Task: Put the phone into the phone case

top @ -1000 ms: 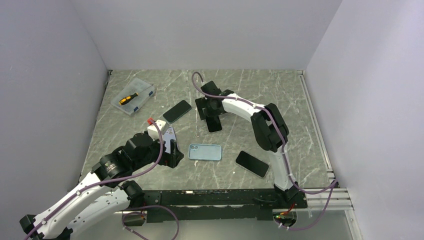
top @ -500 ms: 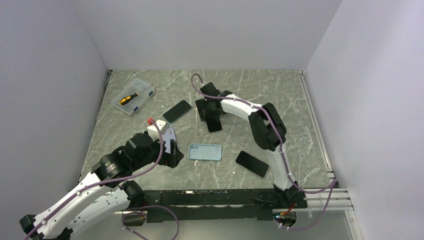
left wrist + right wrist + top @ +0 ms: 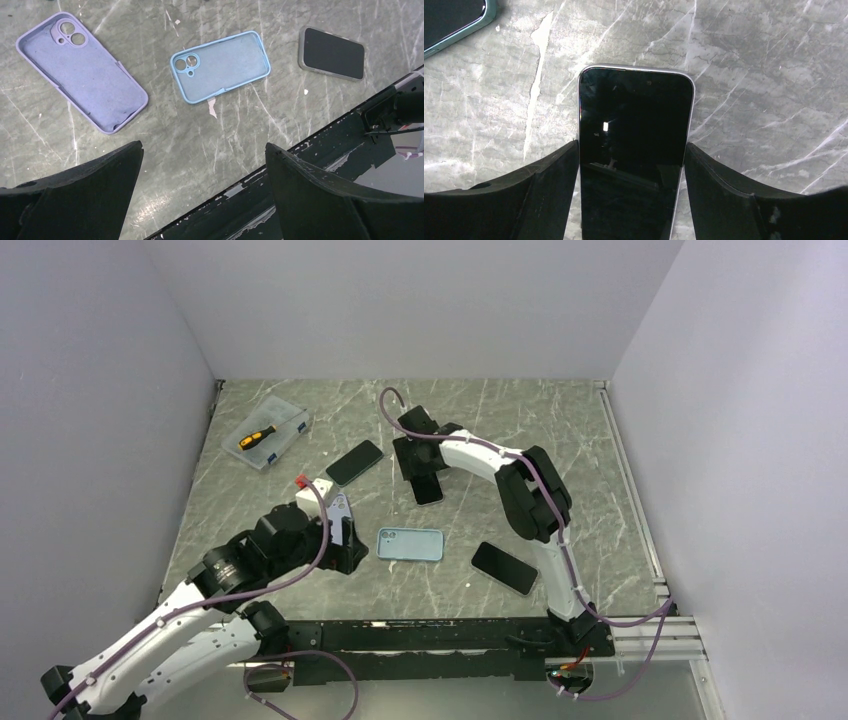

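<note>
A black-screened phone (image 3: 634, 145) lies on the marble table, near the middle in the top view (image 3: 428, 489). My right gripper (image 3: 630, 146) straddles its lower half, and both fingertips press against its long edges. An empty light-blue phone case (image 3: 410, 544) lies open side up in front of it, also in the left wrist view (image 3: 220, 66). My left gripper (image 3: 204, 146) is open and empty, hovering over bare table left of and nearer than the blue case.
A lilac case (image 3: 82, 72) lies left of the blue one. A second dark phone (image 3: 504, 567) lies near the front right. A teal-edged phone (image 3: 354, 462) and a clear box holding a screwdriver (image 3: 268, 432) are at the back left. The table's black front rail (image 3: 320, 150) is close.
My right gripper has shifted slightly left and closed on the phone. The left arm has barely moved.
</note>
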Controlling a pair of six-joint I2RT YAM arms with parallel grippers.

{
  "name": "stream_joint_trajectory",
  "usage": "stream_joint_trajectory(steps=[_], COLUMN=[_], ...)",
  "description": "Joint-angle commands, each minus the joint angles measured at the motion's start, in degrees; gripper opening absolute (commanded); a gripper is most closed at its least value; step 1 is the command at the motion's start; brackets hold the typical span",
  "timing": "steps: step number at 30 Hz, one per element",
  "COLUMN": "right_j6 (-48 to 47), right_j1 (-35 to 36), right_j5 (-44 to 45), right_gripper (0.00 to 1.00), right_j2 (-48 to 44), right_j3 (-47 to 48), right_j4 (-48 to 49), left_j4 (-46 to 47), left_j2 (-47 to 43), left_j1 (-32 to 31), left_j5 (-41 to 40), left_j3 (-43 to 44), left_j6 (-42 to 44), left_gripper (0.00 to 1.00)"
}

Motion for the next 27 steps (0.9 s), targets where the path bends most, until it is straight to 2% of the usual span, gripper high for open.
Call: stream_joint_trajectory(steps=[1, 5, 15, 27], right_j6=[-0.9, -3.3, -8.8, -14.3], right_j1=[0.3, 0.3, 0.1, 0.0], right_j5=[0.2, 0.7, -0.8, -4.7], right_gripper=[0.54, 0.46, 0.45, 0.44], right_j2=[-1.0, -3.1, -10.9, -19.4], right_j3=[-3.2, -6.0, -15.3, -25.8], right_j4=[2.1, 3.2, 8.1, 16.2], left_j4=[1.3, 2.9, 8.6, 19.7], left_j2=[2.1, 4.2, 10.7, 24.1], left_j1=[0.4, 2.1, 7.1, 16.4], left_j5=[-1.6, -0.3, 4.8, 17.9], left_j3=[0.8, 1.3, 2.5, 4.5], left_j6=[-1.5, -2.1, -3.3, -6.2], left_gripper=[0.99, 0.99, 0.99, 0.99])
